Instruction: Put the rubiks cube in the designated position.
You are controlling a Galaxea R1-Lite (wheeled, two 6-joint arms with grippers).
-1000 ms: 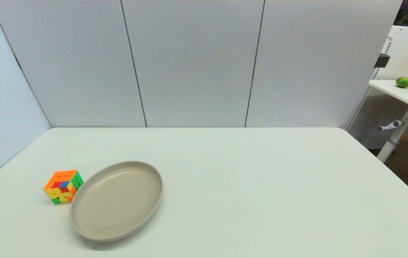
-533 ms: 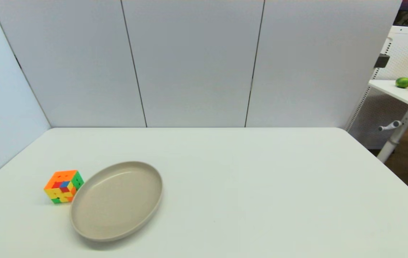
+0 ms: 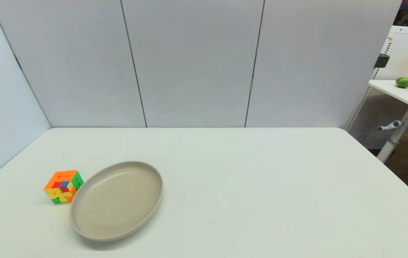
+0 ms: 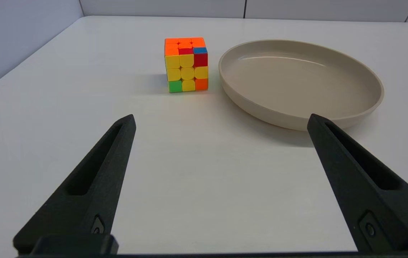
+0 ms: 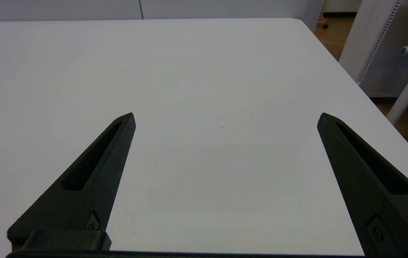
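Note:
The rubiks cube (image 3: 63, 186) sits on the white table at the left, just left of a beige plate (image 3: 117, 199) and nearly touching its rim. In the left wrist view the cube (image 4: 186, 64) stands some way ahead of my open left gripper (image 4: 221, 120), whose fingers are spread wide with nothing between them. My right gripper (image 5: 225, 118) is open too, over bare tabletop at the right side. Neither arm shows in the head view. No mark shows any designated position on the table.
The empty plate (image 4: 300, 82) lies beside the cube. Grey panels wall the table's back and left side. The table's right edge (image 5: 354, 82) drops off toward a second desk (image 3: 404, 94) bearing fruit.

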